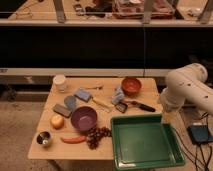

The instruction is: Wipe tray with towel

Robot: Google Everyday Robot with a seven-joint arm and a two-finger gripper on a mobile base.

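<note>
One large, shallow, square green tray (145, 144) with a raised rim is seen at the near right corner of the wooden table (50, 151). Its floor is plain green, and a lighter sheen is seen along the rim. One small, pale blue-grey towel (118, 95) is found bunched up on the table, beyond the tray's far left corner and apart from it. It is set just left of a reddish-brown bowl (131, 85) and close behind a black-handled utensil (135, 105). Further left, a flat blue sponge (83, 94), a dark grey block (62, 110), a purple bowl (83, 118) and a bunch of dark grapes (96, 136) are laid out.

The white arm (189, 90) is brought in from the right. Its bulky, rounded body is held above the table's right edge, and its lower end is turned downward. The gripper (167, 117) is placed at the tray's far right corner, just outside the rim and well apart from the towel. The pincer is released, and nothing is grasped in it.
</note>
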